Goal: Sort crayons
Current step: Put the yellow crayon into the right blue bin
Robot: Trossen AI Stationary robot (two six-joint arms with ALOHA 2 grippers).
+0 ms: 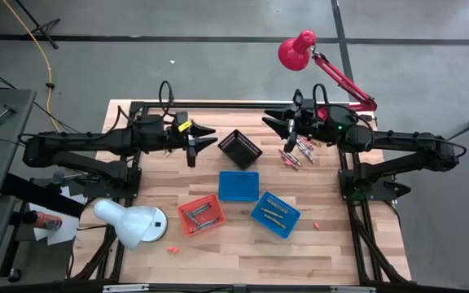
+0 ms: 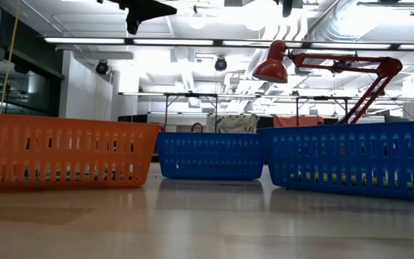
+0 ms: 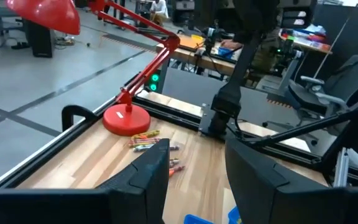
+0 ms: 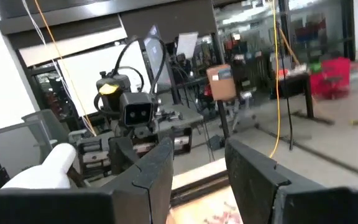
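1. High view: the left gripper (image 1: 204, 140) hangs beside the black basket (image 1: 240, 148), fingers apart and holding nothing; the right gripper (image 1: 277, 124) (also spread and empty) is above loose crayons (image 1: 296, 152) on the table (image 1: 324, 240). More crayons lie in the red-orange basket (image 1: 201, 214) and one blue basket (image 1: 275, 214).
2. Low view: only the baskets' walls show.
3. Left wrist view: crayons lie beside the red lamp (image 3: 127, 118).

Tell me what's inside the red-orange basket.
In the high view the red-orange basket holds a few crayons, lying flat, mostly grey and reddish. The low view shows only its mesh wall, so the exact count stays unclear.
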